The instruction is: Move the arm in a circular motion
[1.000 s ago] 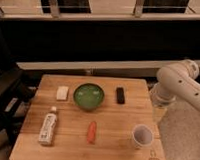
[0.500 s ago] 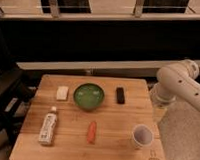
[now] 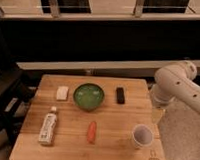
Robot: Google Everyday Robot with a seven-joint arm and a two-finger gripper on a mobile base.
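the arm stands at the right of the view, its rounded elbow just off the right edge of the worktop and level with the back row of things, with one thick segment running off the right side of the frame. the gripper is in view; it hangs just past the right edge of the worktop, but one cannot tell whether it is open or has hold of anything. on the worktop sit a green bowl, a white block to its left, a dark bar to its right, a bottle lying at front left, an orange stick in front of the bowl, and a cup at front right, nearest the arm. by judgement the circle is at or near its start, with the arm drawn off to the side. the next move calls for a smooth sweep through free air, kept high or wide enough that no segment clips the cup or the bar.
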